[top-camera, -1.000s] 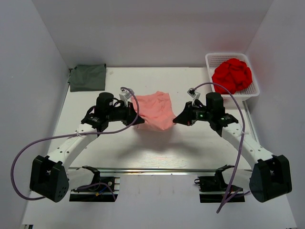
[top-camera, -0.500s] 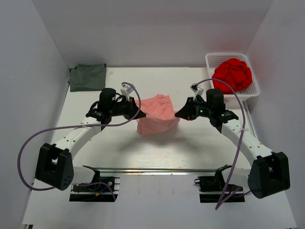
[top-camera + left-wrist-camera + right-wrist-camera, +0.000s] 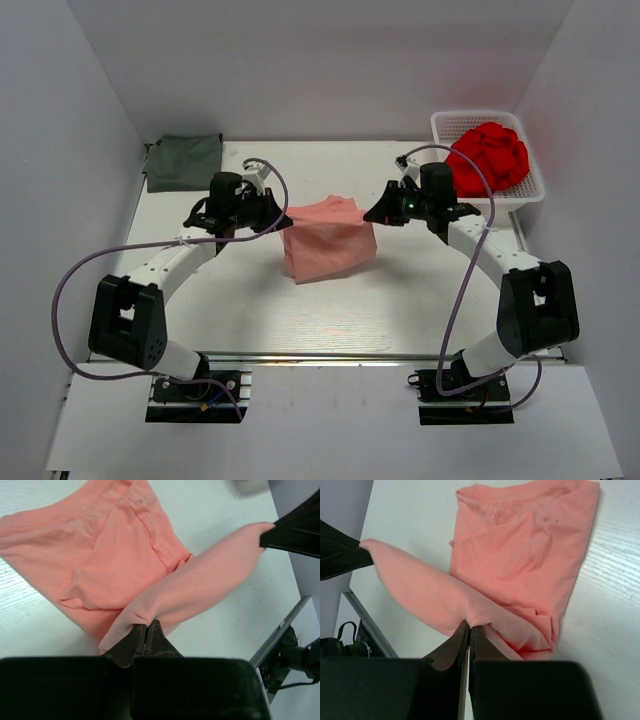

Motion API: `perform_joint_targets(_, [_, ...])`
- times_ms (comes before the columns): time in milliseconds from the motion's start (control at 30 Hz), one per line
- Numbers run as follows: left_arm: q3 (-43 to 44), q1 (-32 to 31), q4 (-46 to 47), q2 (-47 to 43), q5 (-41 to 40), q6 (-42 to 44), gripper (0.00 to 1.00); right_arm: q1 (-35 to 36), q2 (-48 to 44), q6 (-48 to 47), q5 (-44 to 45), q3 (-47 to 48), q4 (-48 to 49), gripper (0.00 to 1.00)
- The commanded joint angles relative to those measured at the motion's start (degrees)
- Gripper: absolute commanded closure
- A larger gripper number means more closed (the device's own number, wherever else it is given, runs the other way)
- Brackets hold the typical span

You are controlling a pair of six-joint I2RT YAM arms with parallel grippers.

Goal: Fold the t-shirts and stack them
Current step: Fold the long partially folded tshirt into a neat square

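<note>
Table (image 3: 330, 320): white, taking up most of the top view, both arms reaching over it from the near edge.

Salmon-pink t-shirt (image 3: 328, 242): lying at the middle of the table, partly folded. Its near edge is being held up as a stretched band running between the two grippers; the rest is resting on the table below, collar side visible in both wrist views.

White basket (image 3: 440, 135): sitting at the far right corner, well apart from the pink shirt, holding a bunched red cloth (image 3: 487, 157).

Dark grey-green t-shirt (image 3: 184, 162): lying folded at the far left corner, nothing touching it.

Left gripper (image 3: 146, 627): jaws pressing together on the left end of the stretched band, cloth bunching out from between the fingertips.

Right gripper (image 3: 469, 625): jaws likewise pinching tight on the right end of the same band, only a thin line showing between the fingers.
</note>
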Motion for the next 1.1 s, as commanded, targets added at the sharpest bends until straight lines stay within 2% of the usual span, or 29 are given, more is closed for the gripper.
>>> perform_joint_targets(0, [4.4, 1.9, 0.3, 3.0, -2.9, 0.3, 1.00, -0.5, 1.8, 0.1, 0.2, 5.0, 2.8, 1.00])
perform_joint_targets(367, [8.5, 7.2, 3.6, 12.8, -0.9, -1.6, 1.00, -1.2, 16.9, -1.9, -1.2, 20.0, 1.8, 1.00])
perform_joint_targets(567, [9.1, 9.9, 5.5, 15.1, 3.6, -2.8, 1.00, -1.0, 23.8, -2.3, -13.4, 27.9, 4.6, 1.00])
perform_joint_targets(633, [9.1, 10.4, 6.8, 14.3, 5.9, -2.3, 1.00, -1.1, 23.4, -3.3, -18.3, 28.4, 5.3, 1.00])
perform_joint_targets(733, [7.0, 10.4, 7.9, 10.6, 8.5, -1.7, 1.00, -1.1, 18.8, -7.0, -18.1, 25.2, 4.2, 1.00])
perform_joint_targets(800, [5.5, 9.9, 8.6, 7.4, 10.4, -1.0, 1.00, -0.9, 12.6, -8.2, -17.0, 18.8, 4.3, 1.00])
perform_joint_targets(867, [2.0, 9.2, 9.2, 4.7, 12.4, -1.0, 1.00, -0.7, 8.0, -7.2, -15.8, 15.1, 5.3, 1.00])
perform_joint_targets(900, [0.7, 9.2, 10.1, 1.1, 12.4, -1.0, 1.00, -0.7, 5.4, -6.2, -16.1, 9.9, 6.5, 1.00])
perform_joint_targets(1067, [-10.7, 8.7, 11.9, -11.2, 14.3, -1.5, 1.00, -0.6, -5.7, -3.7, -19.3, -3.3, 11.8, 1.00])
